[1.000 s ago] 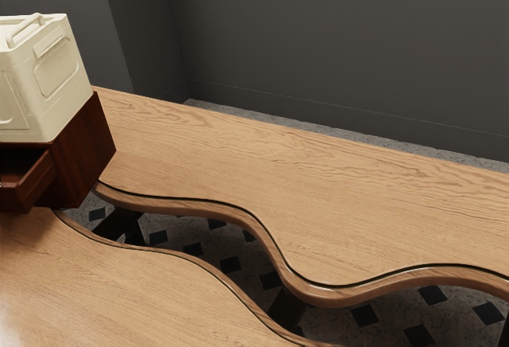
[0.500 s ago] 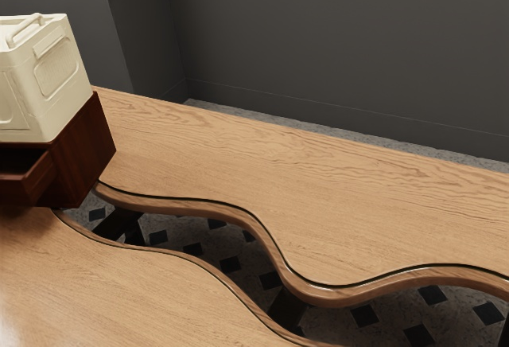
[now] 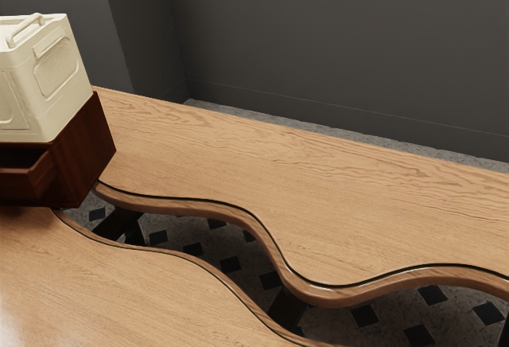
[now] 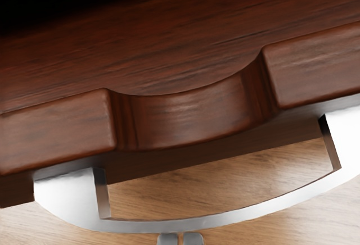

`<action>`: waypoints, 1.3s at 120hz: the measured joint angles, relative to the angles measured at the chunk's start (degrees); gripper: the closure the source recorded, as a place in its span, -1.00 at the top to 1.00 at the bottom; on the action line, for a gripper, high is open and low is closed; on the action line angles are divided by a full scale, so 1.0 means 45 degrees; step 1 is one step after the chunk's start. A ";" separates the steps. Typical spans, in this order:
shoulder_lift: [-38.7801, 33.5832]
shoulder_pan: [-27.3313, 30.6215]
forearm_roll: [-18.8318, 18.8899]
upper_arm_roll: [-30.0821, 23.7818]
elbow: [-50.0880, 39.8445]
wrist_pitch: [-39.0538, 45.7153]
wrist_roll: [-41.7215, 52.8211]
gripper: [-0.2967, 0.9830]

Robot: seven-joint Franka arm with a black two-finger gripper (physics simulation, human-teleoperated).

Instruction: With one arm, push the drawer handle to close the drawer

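At the exterior view's left edge, the dark red-brown cabinet (image 3: 83, 152) has its drawer (image 3: 17, 185) standing partly out. In the wrist view, the wooden drawer front (image 4: 56, 135) has a curved dip in its top edge, with the drawer's floor visible behind it. A silver bow-shaped handle (image 4: 225, 218) projects from this front. My gripper (image 4: 180, 239) is shut, its two grey tips side by side against or just outside the middle of the handle's bar; contact cannot be told for certain. Nothing shows between the tips.
A cream box (image 3: 48, 84) with a top handle rests on the cabinet. The wooden table has a far part (image 3: 238, 156) and a near part (image 3: 119, 291), divided by a winding gap with wavy edges. Dark walls stand behind.
The drawer has slid inward, toward the cabinet, and less of it sticks out than a second ago. The cabinet and the cream box have stayed put.
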 joint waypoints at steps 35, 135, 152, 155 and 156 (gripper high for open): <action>0.0503 -0.0083 -0.0223 -0.0408 0.0642 0.0195 0.0420 -0.69; 0.1946 -0.0312 -0.0281 -0.0940 0.2319 0.0277 0.1031 -0.69; 0.1984 -0.0297 -0.0270 -0.0964 0.2425 0.0269 0.1110 -0.68; 0.1985 -0.0293 -0.0269 -0.0964 0.2432 0.0267 0.1124 -0.69; 0.1985 -0.0292 -0.0269 -0.0964 0.2433 0.0266 0.1128 -0.69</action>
